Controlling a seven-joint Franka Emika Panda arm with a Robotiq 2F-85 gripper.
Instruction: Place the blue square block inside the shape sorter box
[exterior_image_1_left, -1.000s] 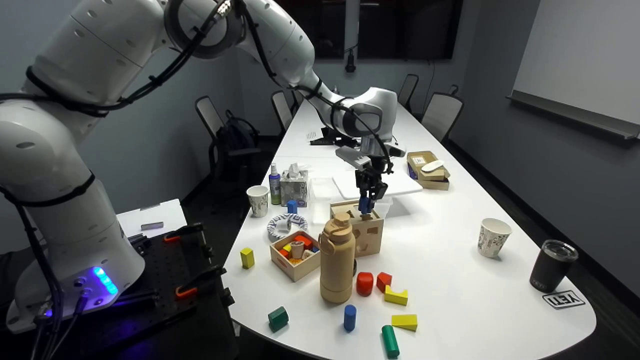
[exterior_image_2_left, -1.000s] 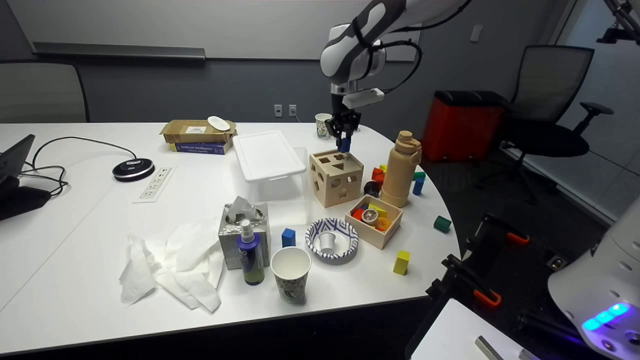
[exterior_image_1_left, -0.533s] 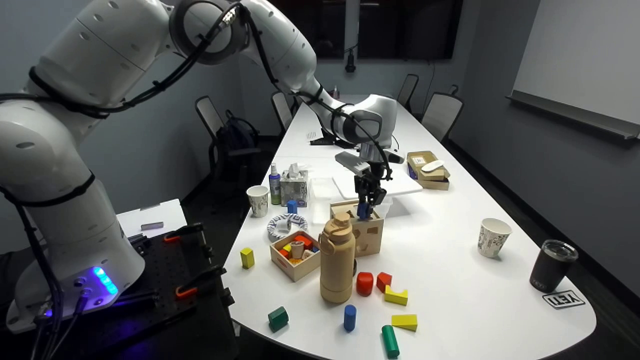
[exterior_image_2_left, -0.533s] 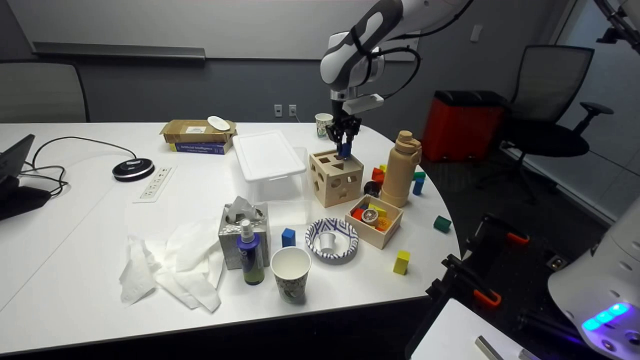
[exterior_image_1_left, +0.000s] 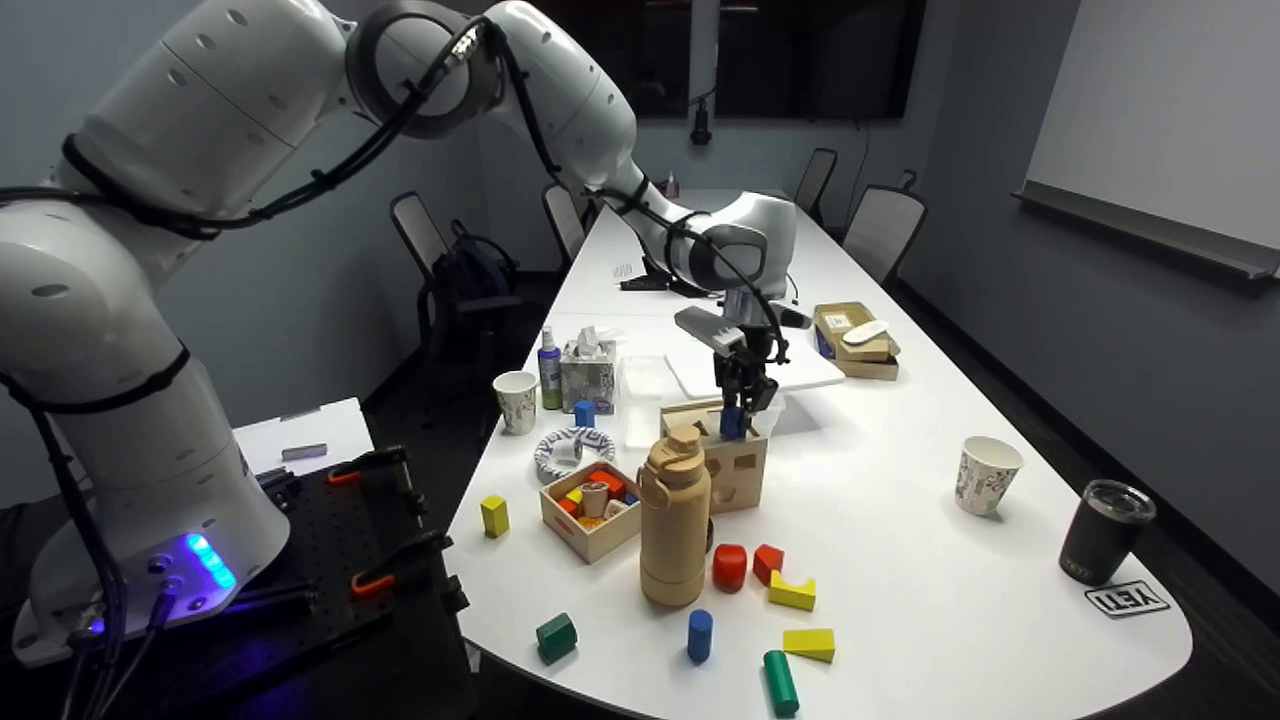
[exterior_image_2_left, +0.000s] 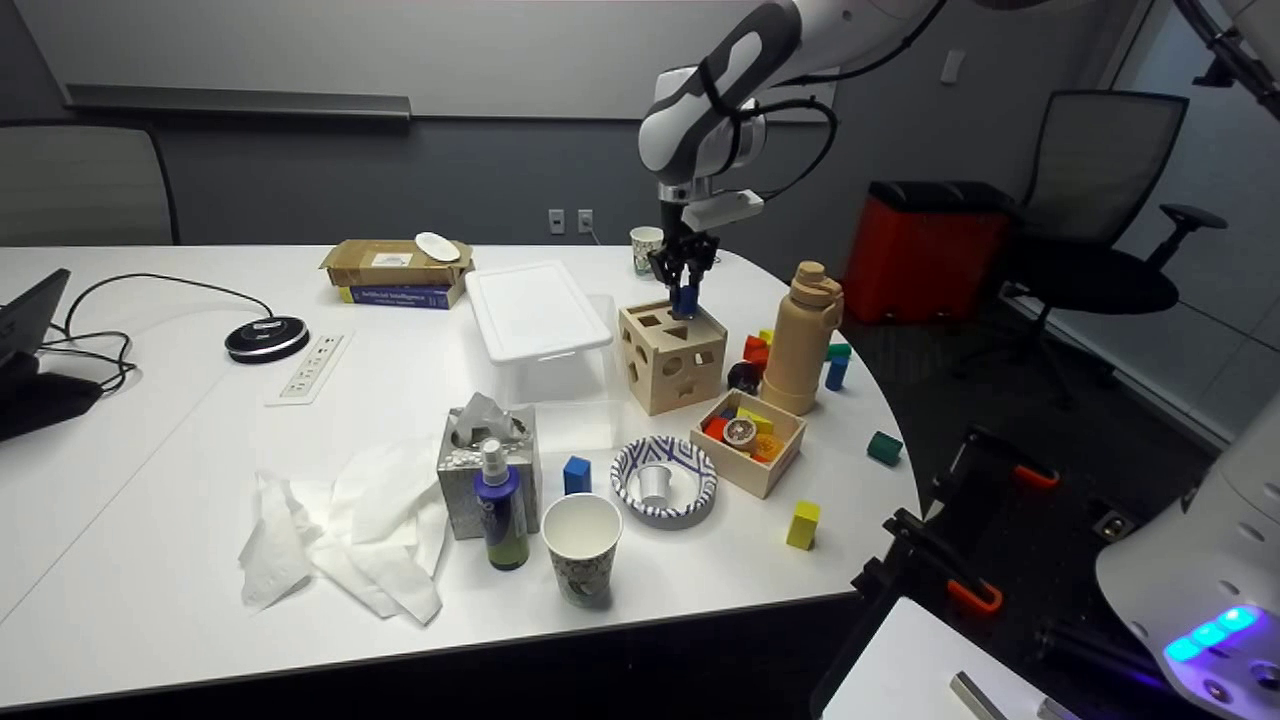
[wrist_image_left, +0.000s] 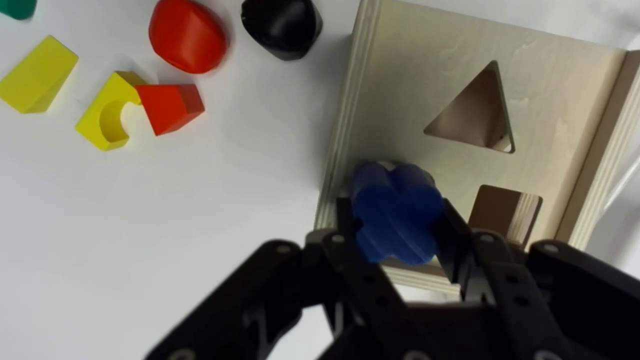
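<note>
The blue square block (exterior_image_1_left: 584, 413) stands on the table beside the tissue box, and it also shows in an exterior view (exterior_image_2_left: 577, 476). The wooden shape sorter box (exterior_image_1_left: 735, 482) stands mid-table behind the tan bottle; its top (wrist_image_left: 545, 95) shows a triangular and a square hole in the wrist view. My gripper (wrist_image_left: 395, 215) is shut on a dark blue lobed block (wrist_image_left: 392, 187). The gripper (exterior_image_2_left: 684, 280) points down and holds the lobed block upright at the box's top, near one corner. The hole under the block is hidden. I cannot tell whether it has entered the hole.
A tan bottle (exterior_image_1_left: 675, 530) and a wooden tray (exterior_image_2_left: 750, 465) of coloured pieces stand close to the box. A clear bin with a white lid (exterior_image_2_left: 540, 310) is beside it. Several loose blocks, a patterned bowl (exterior_image_2_left: 625, 490) and paper cups are on the table.
My gripper has come down with the dark blue lobed block to the box's top, then shifted slightly sideways. The blue square block and the box have not moved.
</note>
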